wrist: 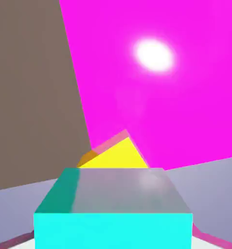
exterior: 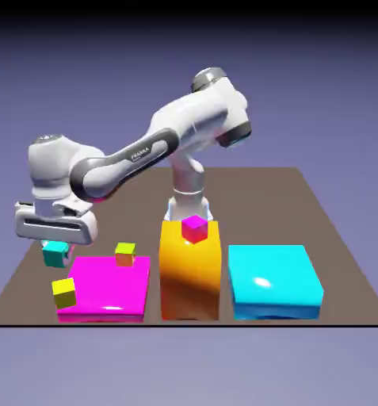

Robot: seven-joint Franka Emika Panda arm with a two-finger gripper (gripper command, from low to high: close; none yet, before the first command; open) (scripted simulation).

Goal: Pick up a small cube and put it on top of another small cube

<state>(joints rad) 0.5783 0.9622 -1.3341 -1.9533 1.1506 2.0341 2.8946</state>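
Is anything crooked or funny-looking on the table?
Yes, a little: the tiny yellow cube sits twisted at the edge of the flat magenta block, its sides not lined up with the block's. The hand view shows it turned too. I can't see anything broken or spilled.

The exterior view is sharp, its backdrop fading to black along the top. A small white glare sits near the middle of the cyan block (exterior: 275,279), and a fainter one toward the near edge of the magenta block (exterior: 106,287). The orange block (exterior: 190,273) darkens to brown low on its front. In the hand view, a round, soft-edged white glare burns on bright magenta, and the teal cube's (wrist: 113,231) top looks greyish, with a hazy pale spot.
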